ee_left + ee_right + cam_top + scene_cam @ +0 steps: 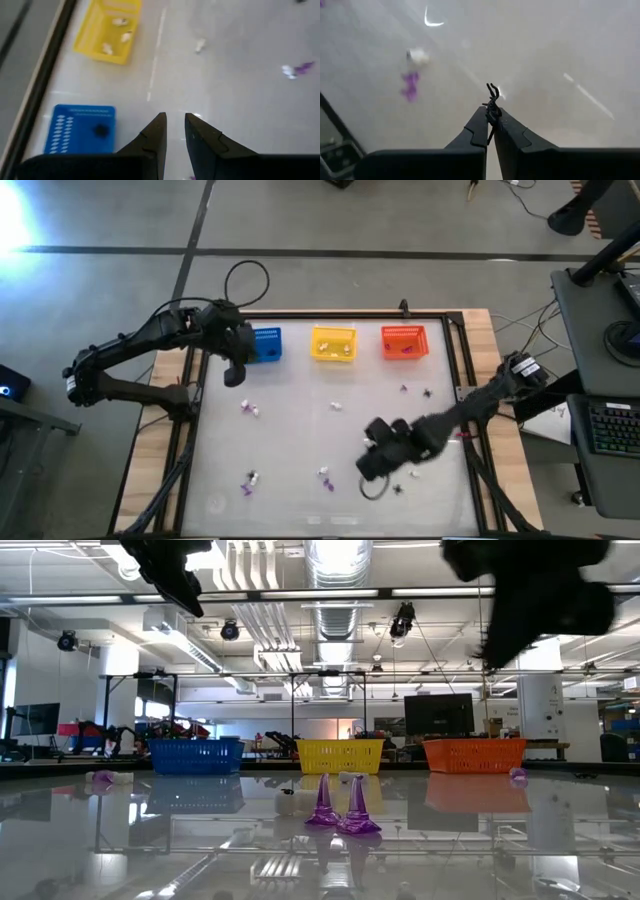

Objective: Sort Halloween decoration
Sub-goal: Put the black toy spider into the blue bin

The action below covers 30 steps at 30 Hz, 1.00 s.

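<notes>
Black and spindly, a tiny spider-like trinket [493, 107] is pinched between the fingertips of the right gripper [491, 127], jaws clamped tight on it. The grip takes its lower end, so the thin legs poke out beyond the fingertips, and its long axis runs along the fingers, pointing away from the wrist. That hold looks right for a carry: the piece is too slight to take any other way.

Take the yellow basket [333, 343] as the landmark. The right gripper [375, 463] hangs well away from it, toward the near side of the table [300, 440] and a little toward the orange-red basket's [404, 341] side. The left gripper [234, 370] waits beside the blue basket [265, 345], the yellow one's neighbour on the other side. Its fingers [157, 135] stand slightly parted with nothing between them, pointing down at bare table.

White pieces [119, 35] already lie in the yellow basket, and a dark one [101, 131] lies in the blue, so colours seem to go by basket, and I'd judge this black one is bound for the blue.

The rest of the Halloween decoration is scattered on the table nearer than the yellow basket: a white-and-purple pair [249, 409], a white bit [336, 406], more purple and white [325, 477] close to the right gripper. In the low view two purple cones [340, 808] stand upright, tips up.
</notes>
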Tool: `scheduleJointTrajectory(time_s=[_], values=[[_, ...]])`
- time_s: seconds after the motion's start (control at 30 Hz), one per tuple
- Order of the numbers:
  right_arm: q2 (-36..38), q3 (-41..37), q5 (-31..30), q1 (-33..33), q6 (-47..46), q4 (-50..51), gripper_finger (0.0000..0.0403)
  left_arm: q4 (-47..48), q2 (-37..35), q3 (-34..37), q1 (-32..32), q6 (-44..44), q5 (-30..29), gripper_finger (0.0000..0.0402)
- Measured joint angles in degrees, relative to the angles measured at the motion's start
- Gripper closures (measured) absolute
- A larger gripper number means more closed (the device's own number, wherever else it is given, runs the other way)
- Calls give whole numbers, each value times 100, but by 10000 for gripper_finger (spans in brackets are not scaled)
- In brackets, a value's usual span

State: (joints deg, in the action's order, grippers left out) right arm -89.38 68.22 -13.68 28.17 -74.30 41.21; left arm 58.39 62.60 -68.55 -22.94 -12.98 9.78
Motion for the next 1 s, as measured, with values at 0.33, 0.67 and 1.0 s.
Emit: scheduleJointTrajectory(time_s=[0.33, 0.67, 1.0], values=[[0, 592, 47, -1469, 2315, -341, 394, -117, 667, 0, -129, -439, 1161, 350], [-20, 1046, 429, -2584, 3965, -1429, 394, -853, 1354, -30, -133, -519, 1239, 345], [-75, 1028, 680, -3136, 4732, -2368, 394, -898, 2275, -971, -133, -951, 2023, 310]])
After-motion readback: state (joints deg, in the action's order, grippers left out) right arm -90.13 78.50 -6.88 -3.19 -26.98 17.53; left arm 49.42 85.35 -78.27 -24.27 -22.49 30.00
